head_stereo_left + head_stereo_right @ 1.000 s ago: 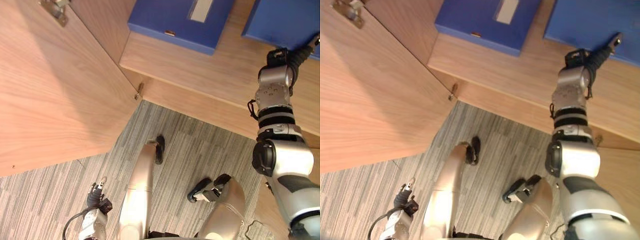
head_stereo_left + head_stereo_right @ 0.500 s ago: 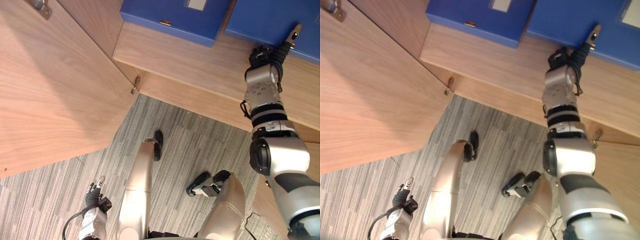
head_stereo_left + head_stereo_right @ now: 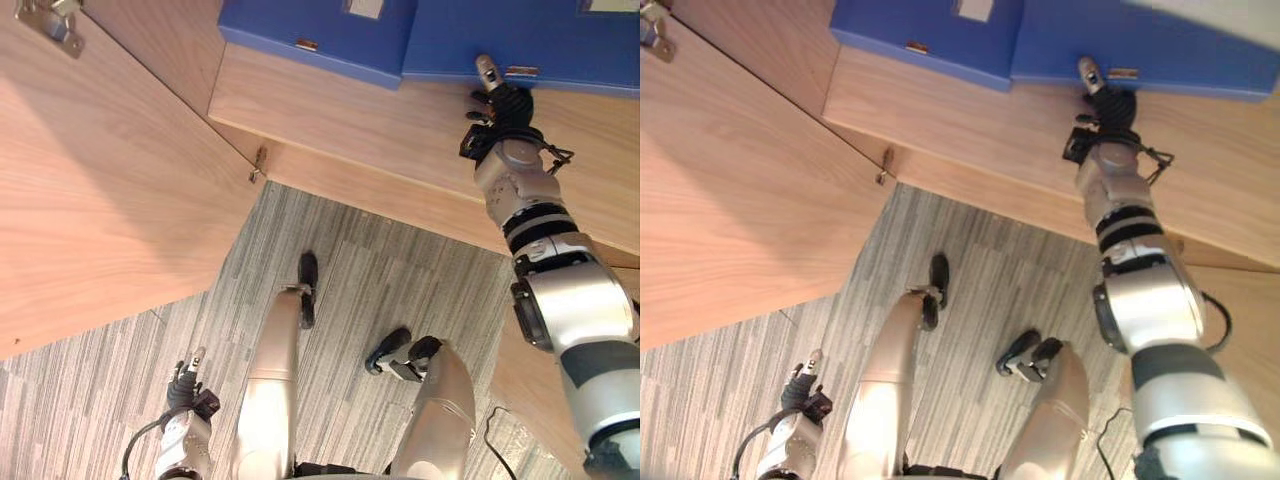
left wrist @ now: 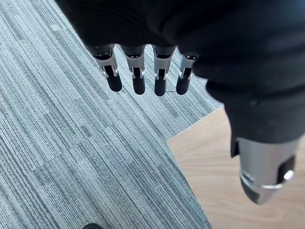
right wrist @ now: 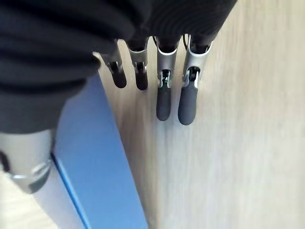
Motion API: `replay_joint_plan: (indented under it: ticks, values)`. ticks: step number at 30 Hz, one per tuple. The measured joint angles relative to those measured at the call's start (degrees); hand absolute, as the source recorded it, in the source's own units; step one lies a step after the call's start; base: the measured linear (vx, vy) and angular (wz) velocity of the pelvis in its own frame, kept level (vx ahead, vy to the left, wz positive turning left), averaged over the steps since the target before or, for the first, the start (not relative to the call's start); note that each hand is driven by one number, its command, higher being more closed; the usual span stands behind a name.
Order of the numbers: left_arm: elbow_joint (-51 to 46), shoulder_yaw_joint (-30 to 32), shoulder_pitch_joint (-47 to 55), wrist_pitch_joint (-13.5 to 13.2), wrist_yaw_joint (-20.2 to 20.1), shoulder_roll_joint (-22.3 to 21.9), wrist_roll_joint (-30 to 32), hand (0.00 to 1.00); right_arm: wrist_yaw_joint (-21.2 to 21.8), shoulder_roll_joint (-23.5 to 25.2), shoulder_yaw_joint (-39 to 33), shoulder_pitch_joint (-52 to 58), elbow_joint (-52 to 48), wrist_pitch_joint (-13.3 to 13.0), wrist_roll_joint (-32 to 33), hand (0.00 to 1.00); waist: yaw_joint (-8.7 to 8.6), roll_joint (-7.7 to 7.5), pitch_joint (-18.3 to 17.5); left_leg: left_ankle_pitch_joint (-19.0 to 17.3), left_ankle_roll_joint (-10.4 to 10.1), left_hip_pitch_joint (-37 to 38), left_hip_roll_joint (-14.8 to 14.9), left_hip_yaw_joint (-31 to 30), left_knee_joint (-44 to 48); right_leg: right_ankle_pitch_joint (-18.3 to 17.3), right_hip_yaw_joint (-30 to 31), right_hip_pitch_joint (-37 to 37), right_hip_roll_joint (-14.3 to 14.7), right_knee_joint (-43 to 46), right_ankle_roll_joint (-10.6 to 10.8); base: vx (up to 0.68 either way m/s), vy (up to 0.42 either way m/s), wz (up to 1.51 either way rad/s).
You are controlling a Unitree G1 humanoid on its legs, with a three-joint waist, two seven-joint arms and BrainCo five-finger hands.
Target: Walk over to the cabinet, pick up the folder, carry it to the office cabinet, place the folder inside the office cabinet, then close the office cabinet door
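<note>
Right hand [image 3: 497, 103] is up over the shelf [image 3: 350, 110], fingers straight and holding nothing, at the near edge of the blue folder [image 3: 520, 35], which lies just beside a second folder [image 3: 310, 30]. Bare wood runs along the shelf's front. Left hand [image 3: 186, 385] hangs well below the shelf over carpet [image 4: 71, 143], fingers relaxed and empty, near the open door [image 3: 90, 200].

grey striped carpet [image 3: 400, 280] lies below the left hand [image 3: 185, 385]; a pale wooden shelf [image 3: 340, 115] sits under the right hand [image 3: 497, 100].
</note>
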Motion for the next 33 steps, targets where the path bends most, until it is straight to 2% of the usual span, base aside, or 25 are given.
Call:
replay_joint_plan:
  ticks: [7,12,17,21,25,27,30,33]
  values:
    - [-2.70,0.17,0.00,-0.04,-3.01,3.97,0.85,0.00,4.39,0.47,8.79,0.13,4.32,1.20,-3.72,0.00,-0.12,-0.87,-0.34,8.59,-1.25,9.98,-0.30,0.43,-18.57,4.99,-3.28,6.09,3.58,-12.19,-0.98,0.05,-0.066,0.02]
    - [-2.97,0.28,0.02,-0.02,-4.05,4.07,1.01,0.00,5.61,1.22,10.27,0.82,4.66,1.63,-4.18,0.00,-0.03,-1.33,-0.59,13.83,-2.41,15.98,-0.17,0.41,-29.88,6.60,-4.43,8.69,5.65,-17.24,-1.43,0.06,-0.122,0.00]
    - [-2.98,0.28,0.03,-0.02,-4.39,4.00,1.01,0.00,5.84,2.40,9.80,1.30,4.67,1.58,-1.83,0.00,0.14,-2.24,-1.22,15.50,-3.15,17.99,0.34,0.63,-33.88,7.08,-4.53,9.33,6.86,-19.29,-1.63,0.06,-0.115,-0.05]
    - [-2.98,0.28,0.03,-0.05,-4.81,3.90,0.98,0.00,6.37,2.58,8.01,2.43,4.21,1.55,-3.61,0.00,0.77,-2.35,-2.02,16.64,-3.57,18.96,0.83,0.83,-36.45,7.88,-4.48,9.49,7.91,-21.14,-1.59,0.07,-0.079,-0.08]
    - [-2.99,0.23,0.05,-0.07,-5.13,3.88,0.98,0.00,9.01,1.64,6.38,5.00,1.29,2.21,-19.24,0.00,1.01,-2.35,-2.21,17.70,-3.68,20.62,0.72,1.03,-39.25,8.08,-4.48,10.10,8.16,-22.00,-1.44,0.05,-0.091,-0.02]
    - [-3.22,0.19,0.05,-0.08,-5.47,3.95,1.00,0.00,10.89,0.74,5.56,7.52,-3.60,2.84,-26.04,0.00,1.01,-2.35,-2.23,18.30,-4.06,21.19,0.69,1.05,-40.43,8.19,-4.47,10.28,8.32,-22.43,-1.37,0.05,-0.121,-0.03]
    - [-2.97,-0.13,0.15,-0.09,-6.30,4.61,2.00,0.00,15.46,0.92,6.02,13.10,-12.21,3.46,-37.50,0.00,0.94,-2.36,-2.49,18.79,-4.38,23.85,1.17,1.23,-42.63,8.95,-4.27,12.53,10.02,-25.27,-1.20,0.07,-0.106,-0.11]
    - [-0.60,-0.91,0.20,-0.17,-7.26,5.55,2.24,0.00,19.44,2.20,8.85,14.88,-13.91,3.12,-44.06,0.00,0.81,-2.38,-3.27,19.17,-4.92,26.40,2.02,1.81,-44.36,10.06,-3.71,14.78,11.66,-28.19,-1.24,0.08,-0.091,-0.20]
